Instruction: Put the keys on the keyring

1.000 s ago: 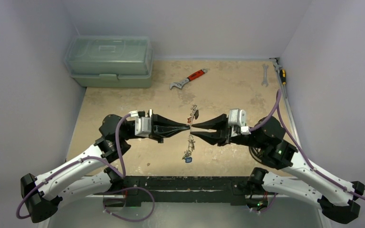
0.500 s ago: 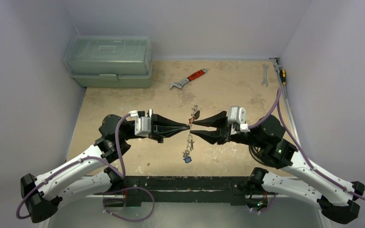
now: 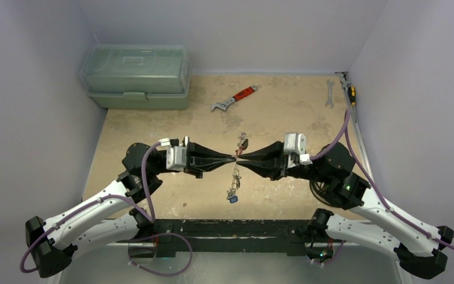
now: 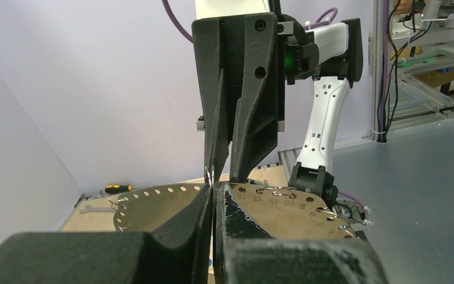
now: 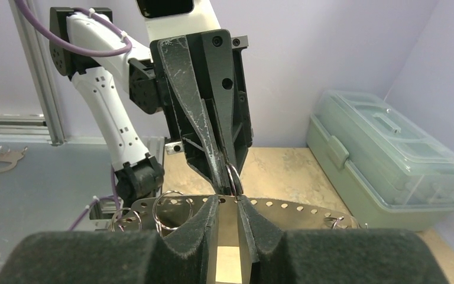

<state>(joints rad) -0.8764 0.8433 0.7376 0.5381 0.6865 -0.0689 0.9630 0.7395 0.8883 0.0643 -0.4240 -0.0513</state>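
right wrist view shows small ring at left pincer tips (closed).

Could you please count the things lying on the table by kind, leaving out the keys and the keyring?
toolbox: 1
wrench: 1
spanner: 1
screwdriver: 1
Total: 4

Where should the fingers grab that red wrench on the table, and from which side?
Probably its red handle, from straight above. The wrench lies flat on the table with nothing beside it, and the handle is straight and slim, so fingers can close across it.
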